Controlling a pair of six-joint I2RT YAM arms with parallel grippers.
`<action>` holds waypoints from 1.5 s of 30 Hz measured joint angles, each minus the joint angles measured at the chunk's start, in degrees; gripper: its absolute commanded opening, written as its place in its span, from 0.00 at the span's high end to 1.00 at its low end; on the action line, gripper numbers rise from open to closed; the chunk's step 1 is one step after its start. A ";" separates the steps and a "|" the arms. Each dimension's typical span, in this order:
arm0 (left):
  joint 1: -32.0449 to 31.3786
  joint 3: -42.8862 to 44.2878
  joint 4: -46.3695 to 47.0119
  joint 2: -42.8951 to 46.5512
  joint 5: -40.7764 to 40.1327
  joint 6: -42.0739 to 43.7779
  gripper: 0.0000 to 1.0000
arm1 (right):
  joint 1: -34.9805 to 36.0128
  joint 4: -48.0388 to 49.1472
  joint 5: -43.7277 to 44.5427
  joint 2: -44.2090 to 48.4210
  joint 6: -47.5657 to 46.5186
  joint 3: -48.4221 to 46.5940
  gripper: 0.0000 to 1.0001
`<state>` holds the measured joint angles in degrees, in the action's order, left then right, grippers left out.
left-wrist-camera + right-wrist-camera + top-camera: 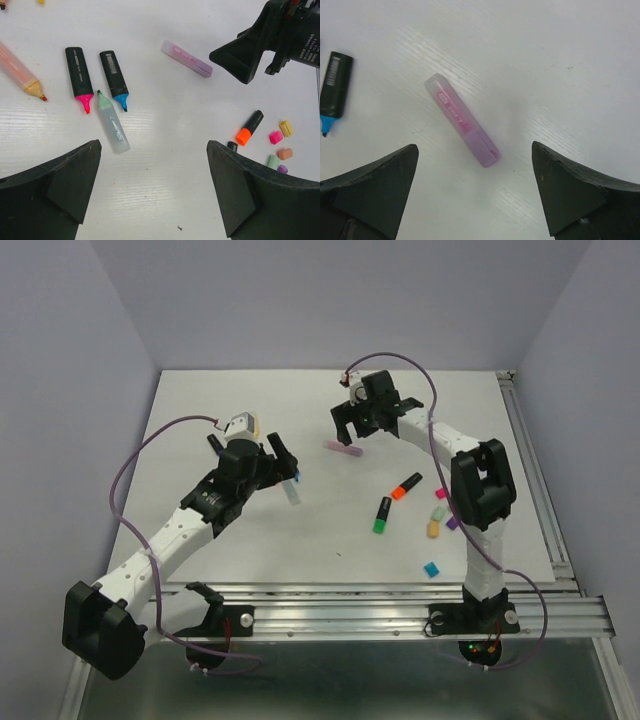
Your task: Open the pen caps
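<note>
Black fingers of the right gripper point(474, 146) stand wide apart, holding nothing. Below and between them the pale pink pen point(455, 112) lies flat on the white table point(560, 60), its purple cap point(482, 149) still on. The left gripper point(153, 147) also gapes empty near an uncapped mint pen point(113, 124). Loose pen caps point(275, 137) lie clustered well to its right, beside an orange-capped black pen point(249, 128).

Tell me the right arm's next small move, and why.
Probably lower the right gripper onto the pink pen and close on its barrel. Its jaws stand open right above that pen, which lies flat on the table with its cap still on. The left gripper is open and empty too, free to pull the cap afterwards.
</note>
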<state>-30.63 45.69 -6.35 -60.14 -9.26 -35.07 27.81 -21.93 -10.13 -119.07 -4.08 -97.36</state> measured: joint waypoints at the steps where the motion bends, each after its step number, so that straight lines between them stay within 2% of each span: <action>1: 0.00 0.00 0.09 0.00 0.09 0.07 0.01 | -0.92 0.02 0.00 0.11 -1.29 0.09 0.01; 7: 0.00 0.00 0.28 -0.70 0.50 0.11 0.01 | -2.21 -1.66 -0.28 -2.34 -10.58 -0.52 0.04; 16: 0.00 0.00 0.42 -2.05 1.20 0.15 0.01 | -1.49 -6.51 -2.73 -10.10 -17.27 -4.48 0.08; 23: 0.00 0.04 0.46 -3.08 1.51 0.39 0.01 | -1.49 -8.20 -4.35 -10.97 -18.69 -6.01 0.32; 25: 0.00 0.04 0.46 -3.13 1.53 0.48 0.01 | -1.49 -8.50 -4.72 -10.97 -18.91 -6.01 0.35; 26: 0.00 0.04 0.48 -3.13 1.53 0.52 0.01 | -1.49 -8.52 -4.87 -10.97 -19.02 -5.99 0.43; 28: 0.00 0.04 0.46 -3.13 1.53 0.55 0.01 | -1.49 -8.22 -4.96 -10.80 -19.04 -5.53 0.49; 29: 0.00 0.04 0.48 -3.13 1.53 0.57 0.01 | -1.49 -7.63 -5.09 -10.27 -19.10 -4.52 0.59; 31: 0.00 0.07 0.48 -3.13 1.53 0.61 0.01 | -1.49 -6.47 -5.27 -8.79 -18.97 -1.88 0.68; 32: 0.00 0.07 0.48 -3.13 1.53 0.61 0.01 | -1.49 -6.16 -5.40 -7.98 -18.80 -0.55 0.76; 34: 0.00 0.07 0.50 -3.17 1.57 0.68 0.01 | -1.49 -5.90 -5.40 -6.95 -18.47 0.96 0.82; 35: 0.00 0.09 0.55 -3.26 1.66 0.68 0.01 | -1.49 -5.84 -5.57 -6.82 -18.47 1.20 0.88; 40: 0.02 0.09 1.31 -4.35 2.21 0.22 0.01 | -1.49 -1.97 -7.28 -3.91 -16.17 6.60 0.91; 45: 0.20 0.13 5.60 -5.95 5.29 -1.16 0.01 | -1.42 5.81 -9.84 7.82 -7.37 22.82 0.91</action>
<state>-30.44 45.82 -0.75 -66.08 -3.97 -36.23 26.39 -16.12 -19.97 -111.24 -11.44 -74.54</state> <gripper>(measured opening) 0.986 0.322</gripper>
